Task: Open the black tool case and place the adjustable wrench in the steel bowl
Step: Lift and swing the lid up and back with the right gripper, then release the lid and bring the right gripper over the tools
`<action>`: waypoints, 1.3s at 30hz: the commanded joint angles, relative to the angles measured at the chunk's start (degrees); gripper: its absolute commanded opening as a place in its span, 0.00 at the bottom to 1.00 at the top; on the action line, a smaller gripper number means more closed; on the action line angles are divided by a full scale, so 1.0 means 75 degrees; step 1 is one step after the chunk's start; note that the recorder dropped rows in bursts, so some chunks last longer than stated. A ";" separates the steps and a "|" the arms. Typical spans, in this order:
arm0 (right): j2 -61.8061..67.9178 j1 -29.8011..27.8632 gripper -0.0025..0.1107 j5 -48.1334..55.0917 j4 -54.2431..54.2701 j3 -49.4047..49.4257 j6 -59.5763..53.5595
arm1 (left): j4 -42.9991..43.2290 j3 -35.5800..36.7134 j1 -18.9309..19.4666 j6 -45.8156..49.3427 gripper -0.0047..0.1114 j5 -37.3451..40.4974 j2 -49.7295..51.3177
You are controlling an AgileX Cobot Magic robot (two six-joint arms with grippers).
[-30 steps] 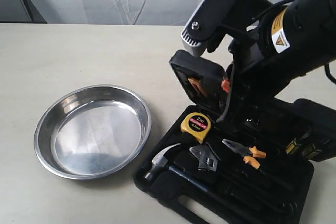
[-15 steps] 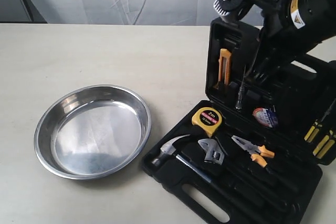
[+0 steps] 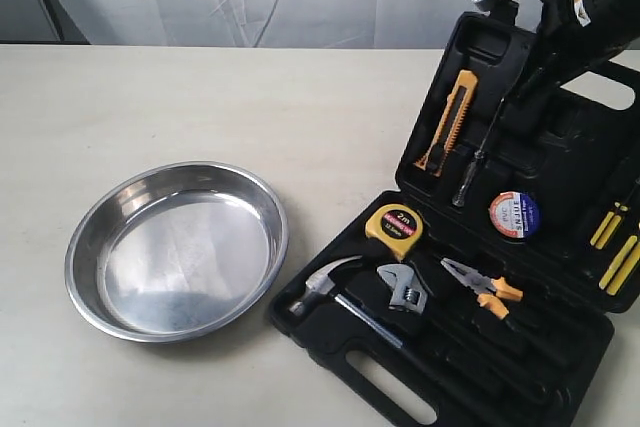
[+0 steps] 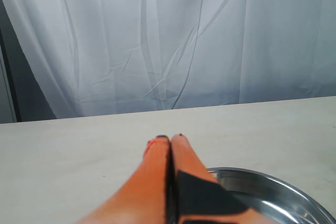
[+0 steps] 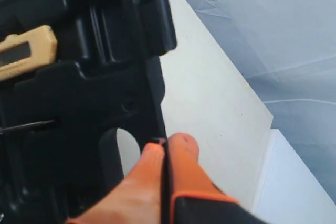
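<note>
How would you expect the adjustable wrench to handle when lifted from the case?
The adjustable wrench has a silver metal head, so it is probably rigid and head-heavy. It sits in a moulded recess of the black tool case, so it may stick slightly. Its smooth head could slip.

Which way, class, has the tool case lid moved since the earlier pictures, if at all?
Yes: the tool case lid swung up and back, away from the unmoved steel bowl.
</note>
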 commanded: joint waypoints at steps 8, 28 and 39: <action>0.0808 -0.0379 0.33 -0.0430 -0.1307 0.0118 0.2562 | -0.0063 0.0018 -0.0050 -0.0021 0.04 -0.0009 -0.0040; 0.1618 0.1501 0.02 0.0274 0.7215 0.0102 -0.1437 | -0.0063 0.0018 -0.0050 -0.0021 0.04 -0.0009 -0.0040; 0.1691 0.3157 0.02 0.0702 0.8688 0.0500 -0.2658 | -0.0063 0.0018 -0.0050 -0.0021 0.04 -0.0009 -0.0040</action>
